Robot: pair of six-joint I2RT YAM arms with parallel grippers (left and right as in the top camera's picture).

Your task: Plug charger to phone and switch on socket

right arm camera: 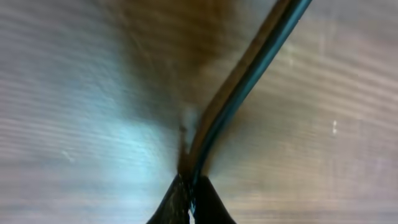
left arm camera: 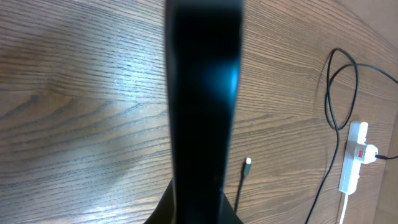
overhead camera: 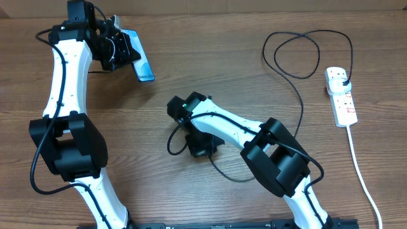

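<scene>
My left gripper (overhead camera: pixel 121 51) is shut on the phone (overhead camera: pixel 141 65) and holds it tilted above the table at the far left, its light blue screen showing. In the left wrist view the phone (left arm camera: pixel 202 93) stands edge-on as a dark bar between the fingers (left arm camera: pixel 198 210). My right gripper (overhead camera: pixel 201 147) is shut on the charger cable (overhead camera: pixel 294 76) near the table's middle; the right wrist view shows the cable (right arm camera: pixel 249 74) pinched in the shut jaws (right arm camera: pixel 189 200). The connector tip (left arm camera: pixel 247 163) lies free on the wood. The white socket (overhead camera: pixel 341 97) lies at the right with the white plug (overhead camera: pixel 344 80) in it.
The socket's thick white cord (overhead camera: pixel 362 178) runs toward the front right edge. The black cable loops widely at the back right (left arm camera: pixel 339 81). The socket also shows in the left wrist view (left arm camera: pixel 354 155). The table is brown wood.
</scene>
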